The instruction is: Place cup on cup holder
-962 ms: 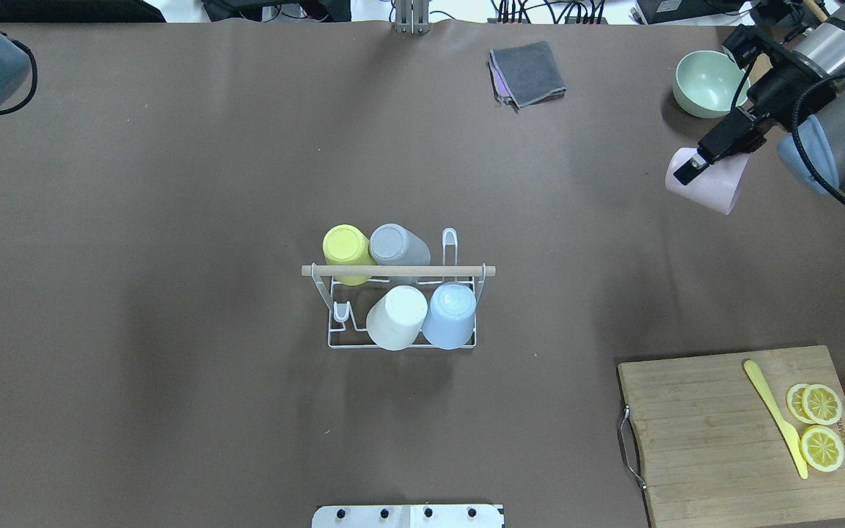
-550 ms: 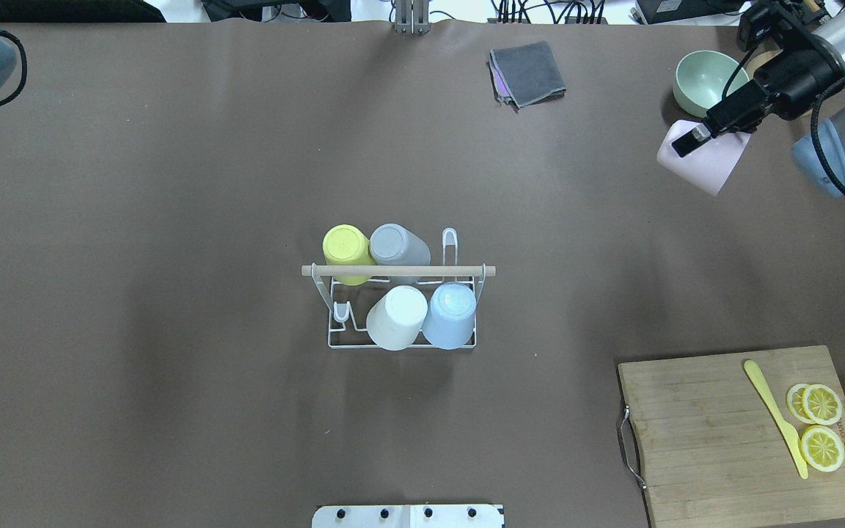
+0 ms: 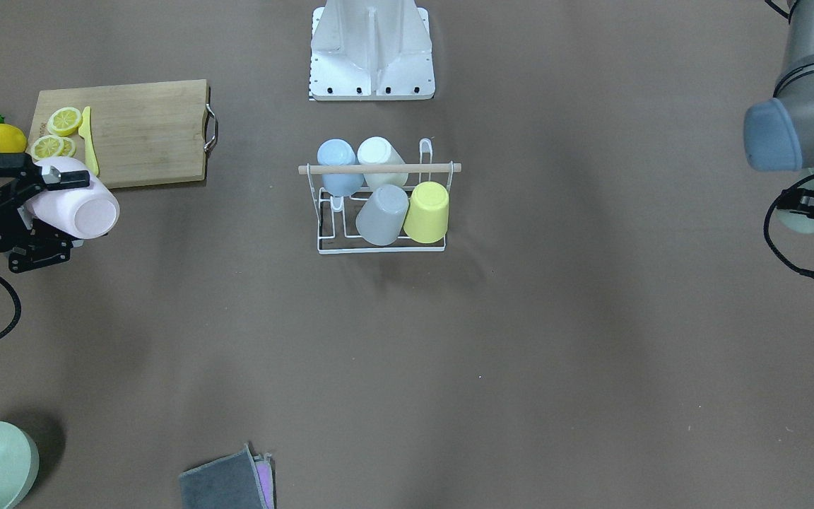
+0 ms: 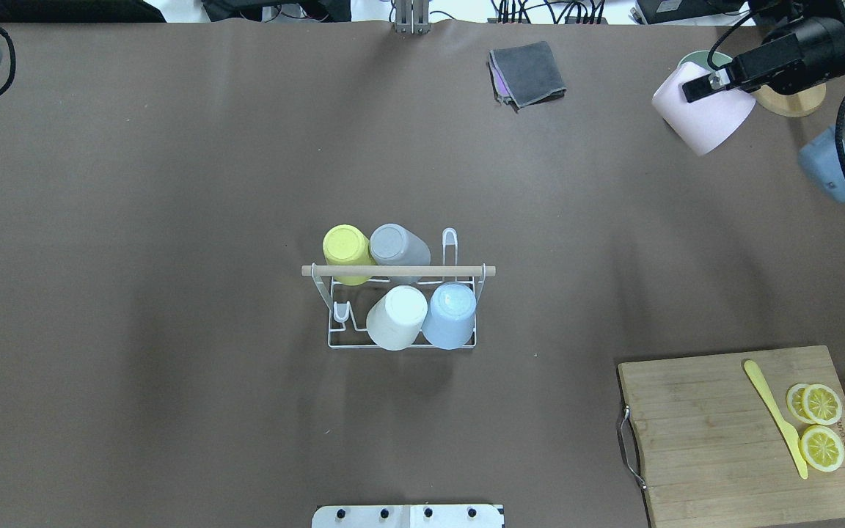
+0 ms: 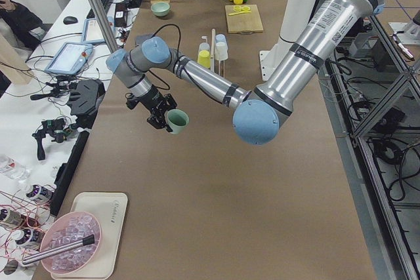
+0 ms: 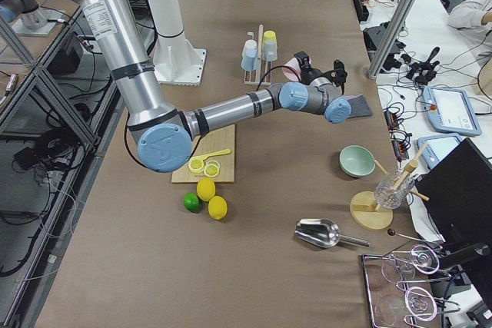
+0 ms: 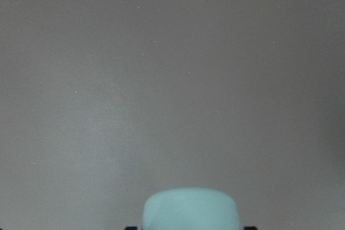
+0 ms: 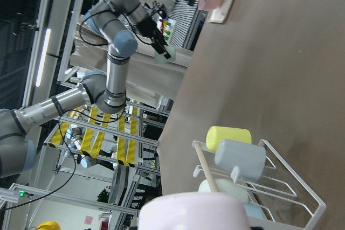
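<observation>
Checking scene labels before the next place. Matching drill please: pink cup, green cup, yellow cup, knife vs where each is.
Things: 1 pink cup, 2 green cup, 3 yellow cup, 4 knife.
Places: A on the cutting board, B in the left gripper, C on the cup holder, D in the right gripper.
Pairs: 1-D, 2-B, 3-C, 4-A.

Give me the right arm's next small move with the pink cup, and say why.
Probably swing the right gripper inward toward the cup holder, aiming for the bare prong at its far right corner. Its jaws are shut on the pink cup, held tilted above the table at its far right, well apart from the holder, so travel comes before lowering.
</observation>
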Available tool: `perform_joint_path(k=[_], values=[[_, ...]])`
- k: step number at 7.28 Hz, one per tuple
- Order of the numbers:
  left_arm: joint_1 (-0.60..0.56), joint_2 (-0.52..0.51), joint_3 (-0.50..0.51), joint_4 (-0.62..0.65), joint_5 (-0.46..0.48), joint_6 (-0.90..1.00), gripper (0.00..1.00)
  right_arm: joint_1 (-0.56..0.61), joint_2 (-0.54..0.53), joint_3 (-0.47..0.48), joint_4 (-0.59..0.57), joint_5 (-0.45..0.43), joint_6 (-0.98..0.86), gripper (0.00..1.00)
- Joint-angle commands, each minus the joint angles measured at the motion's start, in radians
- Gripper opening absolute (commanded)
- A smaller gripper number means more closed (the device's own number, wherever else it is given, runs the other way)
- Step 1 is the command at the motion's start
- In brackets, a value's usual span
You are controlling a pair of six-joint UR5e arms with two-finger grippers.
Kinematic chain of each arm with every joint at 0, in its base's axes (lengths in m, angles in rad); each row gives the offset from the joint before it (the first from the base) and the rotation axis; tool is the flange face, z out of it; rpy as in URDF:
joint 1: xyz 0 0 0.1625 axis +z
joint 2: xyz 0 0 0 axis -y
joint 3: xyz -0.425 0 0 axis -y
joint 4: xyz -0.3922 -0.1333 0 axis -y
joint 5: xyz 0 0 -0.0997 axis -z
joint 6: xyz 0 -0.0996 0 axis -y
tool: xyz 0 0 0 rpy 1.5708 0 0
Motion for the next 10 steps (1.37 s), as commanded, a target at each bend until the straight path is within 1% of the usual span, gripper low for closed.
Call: perform_joint_path(k=[1, 2, 3, 4, 5, 6, 8, 9, 10], values=[[0.0, 0.025, -0.01, -0.046, -0.002, 0.003, 0.0, -0.019, -0.037, -0.002, 0.097, 0.132, -0.14, 0.2], [-0.001, 0.042, -0.023, -0.059, 0.0, 0.002, 0.0, -0.06, -0.04, -0.017, 0.101, 0.191, -0.251, 0.2], [0.0, 0.051, -0.029, -0.06, -0.002, -0.006, 0.0, -0.091, -0.039, -0.07, 0.124, 0.234, -0.435, 0.2], [0.003, 0.051, -0.039, -0.059, -0.002, -0.011, 0.0, -0.135, -0.039, -0.109, 0.17, 0.282, -0.575, 0.2], [0.005, 0.055, -0.04, -0.059, -0.002, -0.011, 0.0, -0.186, -0.024, -0.162, 0.205, 0.313, -0.736, 0.2], [0.005, 0.056, -0.037, -0.059, 0.0, -0.009, 0.0, -0.21, 0.007, -0.202, 0.207, 0.33, -0.904, 0.2], [0.003, 0.065, -0.039, -0.071, -0.002, -0.008, 0.0, -0.255, 0.022, -0.207, 0.212, 0.337, -1.051, 0.2], [0.003, 0.077, -0.04, -0.101, -0.002, -0.008, 0.0, -0.255, 0.045, -0.21, 0.21, 0.345, -1.1, 0.2], [-0.001, 0.079, -0.042, -0.102, -0.002, -0.005, 0.0, -0.276, 0.074, -0.225, 0.212, 0.353, -1.125, 0.2]])
